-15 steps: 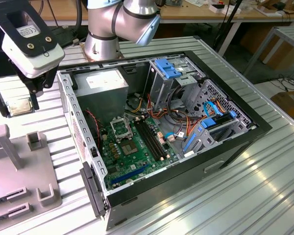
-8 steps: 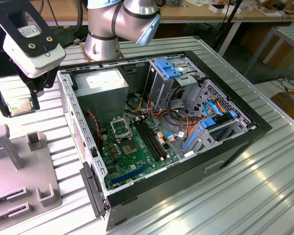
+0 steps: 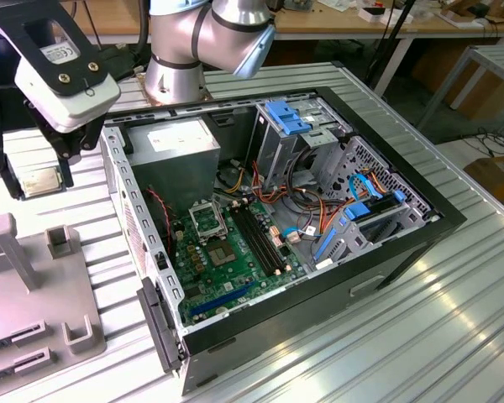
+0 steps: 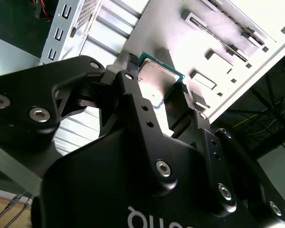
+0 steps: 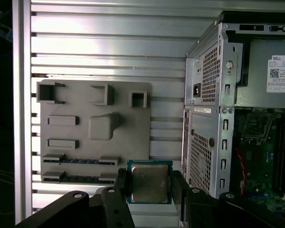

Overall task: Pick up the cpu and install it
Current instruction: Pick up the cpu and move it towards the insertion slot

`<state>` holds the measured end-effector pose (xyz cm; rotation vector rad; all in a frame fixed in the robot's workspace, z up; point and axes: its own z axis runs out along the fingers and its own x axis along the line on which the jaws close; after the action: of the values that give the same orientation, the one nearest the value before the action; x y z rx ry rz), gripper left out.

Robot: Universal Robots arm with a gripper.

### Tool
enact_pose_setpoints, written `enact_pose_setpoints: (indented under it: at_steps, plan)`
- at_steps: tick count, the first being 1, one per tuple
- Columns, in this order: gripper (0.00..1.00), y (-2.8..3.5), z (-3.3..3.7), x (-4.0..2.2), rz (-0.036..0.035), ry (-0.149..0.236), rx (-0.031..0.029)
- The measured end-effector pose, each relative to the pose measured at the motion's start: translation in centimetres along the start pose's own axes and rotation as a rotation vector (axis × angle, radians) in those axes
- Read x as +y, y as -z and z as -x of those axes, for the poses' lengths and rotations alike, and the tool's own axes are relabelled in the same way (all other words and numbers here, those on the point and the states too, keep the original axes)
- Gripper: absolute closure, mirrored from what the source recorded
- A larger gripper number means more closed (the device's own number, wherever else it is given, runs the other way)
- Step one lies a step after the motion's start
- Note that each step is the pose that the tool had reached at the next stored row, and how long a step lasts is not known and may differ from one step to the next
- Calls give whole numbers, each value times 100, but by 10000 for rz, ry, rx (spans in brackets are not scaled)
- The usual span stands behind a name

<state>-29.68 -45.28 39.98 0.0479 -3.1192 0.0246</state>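
Your gripper (image 5: 150, 191) is clamped on the cpu (image 5: 149, 182), its fingers (image 5: 122, 186) pressing two opposite edges. You hold it outside the open computer case (image 3: 386, 243), beside its perforated rear wall. A grey fixture plate (image 5: 95, 123) lies on that same side. A white printed label (image 5: 280, 73) sits inside the case.

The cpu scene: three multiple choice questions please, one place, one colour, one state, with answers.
1. The cpu is: A) in the socket; B) outside the case, toward the exterior view's left; C) on the floor.
2. The motherboard is: A) green; B) red; C) white.
3. The gripper is: A) open, empty; B) shut on the cpu; C) shut on a cable.
B: it hangs beside the case's outer wall. A: the board inside the case is green. B: the gripper clamps its edges in both wrist views.
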Motion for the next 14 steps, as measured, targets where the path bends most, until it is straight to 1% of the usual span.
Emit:
enact_pose_setpoints:
  at_steps: [14]
  plan:
    - [53, 3, 150, -5, -1, 0, 0]
